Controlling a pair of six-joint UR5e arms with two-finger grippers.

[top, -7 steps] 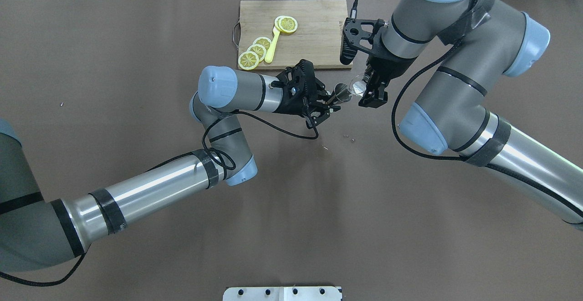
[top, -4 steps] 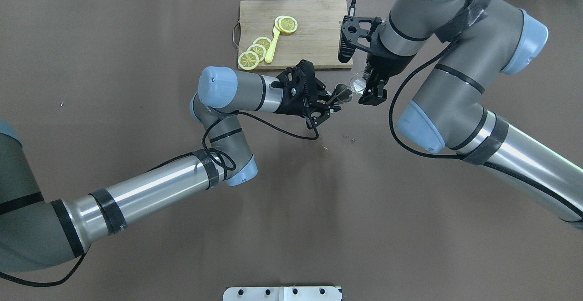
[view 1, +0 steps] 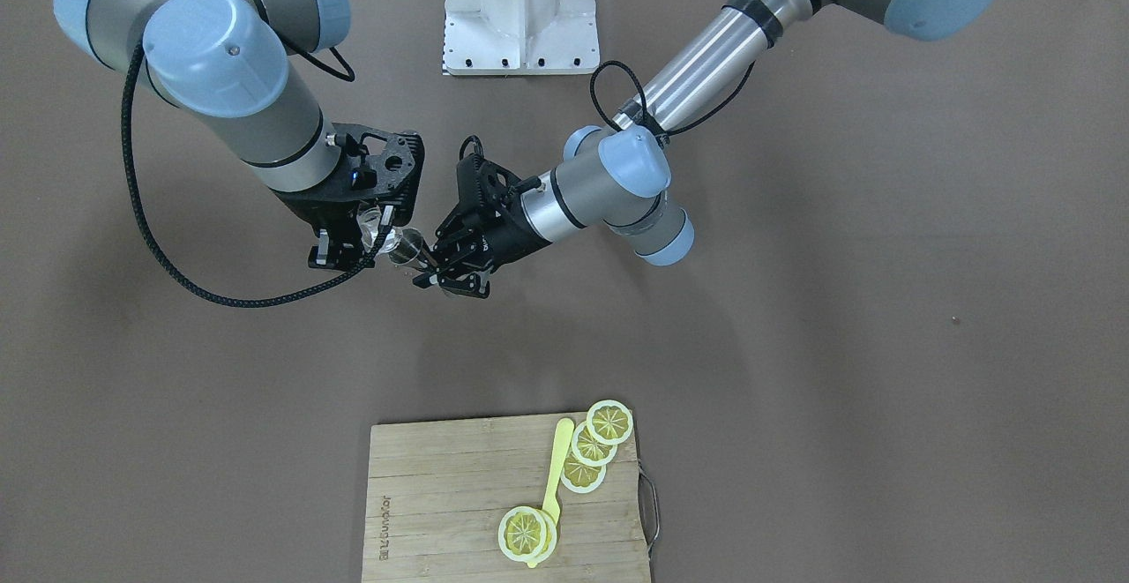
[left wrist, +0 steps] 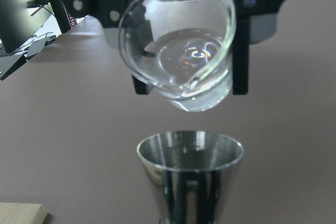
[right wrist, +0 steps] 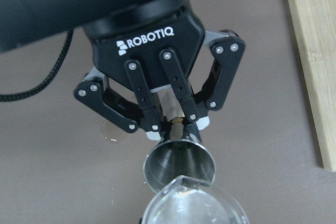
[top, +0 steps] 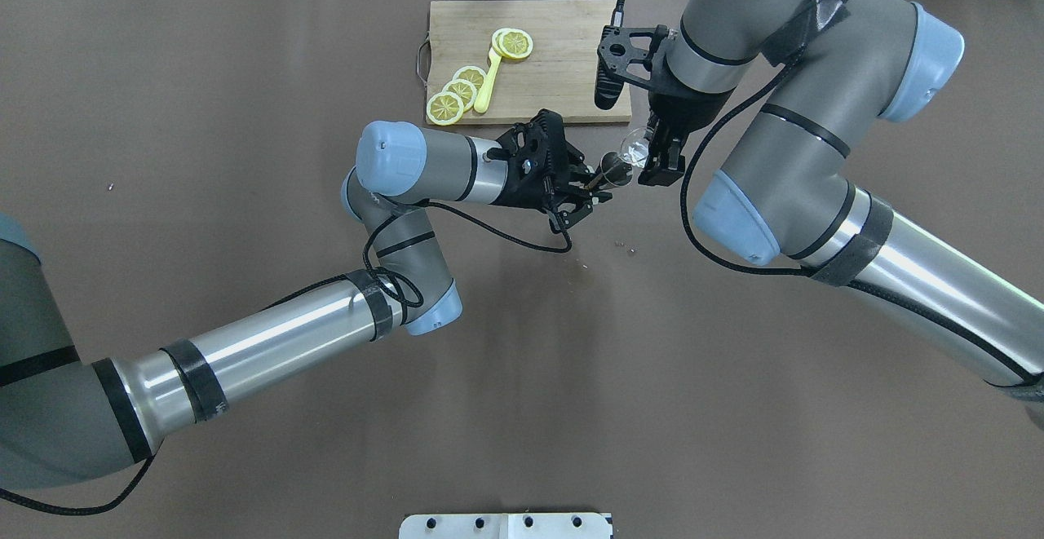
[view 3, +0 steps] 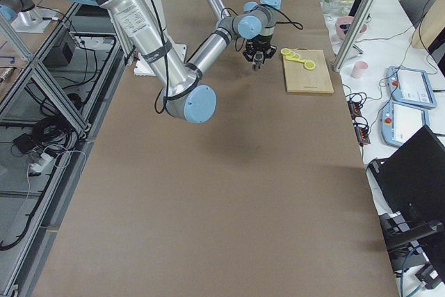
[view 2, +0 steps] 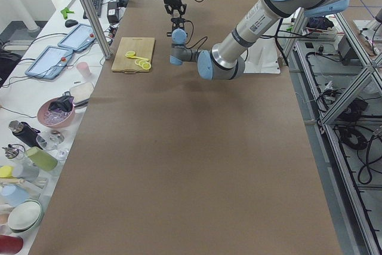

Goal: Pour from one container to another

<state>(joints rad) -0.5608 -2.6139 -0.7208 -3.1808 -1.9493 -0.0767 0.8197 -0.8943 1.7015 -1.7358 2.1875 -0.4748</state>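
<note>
Since a second ago, shows the right arm (top: pixel 783 139) swung slightly toward the far edge of the table (top: pixel 163 115) with its wrist turned, and no visible shift in the left arm (top: pixel 269 335). Leaves the board (top: pixel 555 33) at the middle of the far edge, with lemon slices (top: pixel 461 92) and a yellow spoon (top: pixel 488 86) lying on it, apart from the work.

Brings both grippers together in the air just off the board's near right corner. Has the right gripper (top: pixel 652 160) clamped on the glass (left wrist: pixel 178 45), a black finger on either side of its wall. Has the left gripper (right wrist: pixel 176 121) closed on the narrow waist of the jigger (left wrist: pixel 190 156), with the lower cone hidden behind the fingers.

Holds the glass tilted, pouring lip down, directly over the jigger's open mouth and just apart from it. Keeps the jigger tilted toward the glass. Reads, by that pose, as a pour from glass into jigger rather than the reverse. Cannot tell whether any liquid is running.

Treat the glass as light, stiff, smooth and breakable: grip across the wall below the rim, firmly but without crushing. Treat the jigger as light, rigid, slick steel: take it at the waist, where the flaring cones should stop it sliding through, and hold it level while filling.
</note>
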